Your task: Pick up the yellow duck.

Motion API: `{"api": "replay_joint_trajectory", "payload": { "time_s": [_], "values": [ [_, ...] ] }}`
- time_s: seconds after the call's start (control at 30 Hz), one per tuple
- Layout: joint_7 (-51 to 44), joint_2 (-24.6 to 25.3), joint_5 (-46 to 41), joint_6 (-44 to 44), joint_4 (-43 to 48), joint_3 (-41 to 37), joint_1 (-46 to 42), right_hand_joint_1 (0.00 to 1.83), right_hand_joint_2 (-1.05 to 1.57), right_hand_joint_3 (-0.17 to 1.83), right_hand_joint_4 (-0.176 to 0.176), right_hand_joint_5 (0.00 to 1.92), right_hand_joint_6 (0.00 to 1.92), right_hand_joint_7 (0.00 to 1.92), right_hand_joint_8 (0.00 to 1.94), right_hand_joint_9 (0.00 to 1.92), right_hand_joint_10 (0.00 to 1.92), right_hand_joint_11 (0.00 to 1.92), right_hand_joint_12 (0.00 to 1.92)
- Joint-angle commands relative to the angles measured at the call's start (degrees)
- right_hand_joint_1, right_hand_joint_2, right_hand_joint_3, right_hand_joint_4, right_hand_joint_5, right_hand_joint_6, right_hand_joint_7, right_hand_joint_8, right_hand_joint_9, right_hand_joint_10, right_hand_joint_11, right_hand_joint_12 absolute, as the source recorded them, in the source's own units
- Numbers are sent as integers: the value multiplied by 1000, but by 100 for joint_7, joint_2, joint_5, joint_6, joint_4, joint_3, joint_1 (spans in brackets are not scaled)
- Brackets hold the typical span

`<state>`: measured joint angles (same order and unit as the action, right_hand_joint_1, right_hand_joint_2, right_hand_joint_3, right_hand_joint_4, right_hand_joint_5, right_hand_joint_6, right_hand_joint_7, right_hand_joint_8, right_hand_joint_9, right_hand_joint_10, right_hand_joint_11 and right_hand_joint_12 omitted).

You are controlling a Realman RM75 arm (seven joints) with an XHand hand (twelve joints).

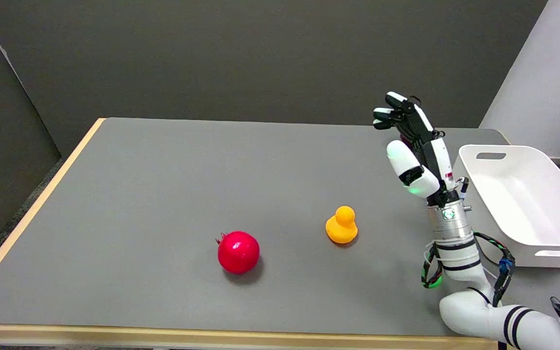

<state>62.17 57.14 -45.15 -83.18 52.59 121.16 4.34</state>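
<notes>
Head view shows the right robot hand (413, 148) raised above the surface (163, 170), fingers spread and holding nothing, to the right of and beyond the yellow duck (341, 225), which sits untouched right of centre. This looks like the approach step: next the hand must swing left and nearer, lower over the duck and close around its small rounded body. A red pomegranate (238, 252) lies to the left; a white bin (520, 204) stands at right, its right side cut off. The palm side is hard to make out.
</notes>
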Motion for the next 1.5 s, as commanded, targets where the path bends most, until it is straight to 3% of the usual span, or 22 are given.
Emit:
{"api": "replay_joint_trajectory", "payload": {
  "time_s": [0.03,0.2,0.37,0.5,0.83,1.3,1.5],
  "values": [
    [101,-49,315,-214,-280,64,-110,369,713,953,4,233,481,496,591,446,1022,116,1274],
    [46,-49,766,311,-306,79,-120,413,703,945,-10,241,494,497,605,441,1036,103,1261],
    [-738,-187,1391,1178,-254,81,-185,493,684,944,-26,246,499,450,586,383,995,70,1222],
    [-1432,-326,1431,1676,-43,170,-258,542,667,930,-48,246,493,411,570,329,957,52,1220],
    [-2754,-491,1349,2543,293,82,-561,615,651,890,-66,263,501,420,571,314,988,43,1272],
    [-3625,-546,1169,2797,1334,-1249,-2072,582,659,839,-76,293,531,467,634,364,1089,95,1316],
    [-3686,-611,1223,2811,1870,-1350,-2366,565,658,835,-76,298,541,473,645,372,1100,114,1340]
  ]
}}
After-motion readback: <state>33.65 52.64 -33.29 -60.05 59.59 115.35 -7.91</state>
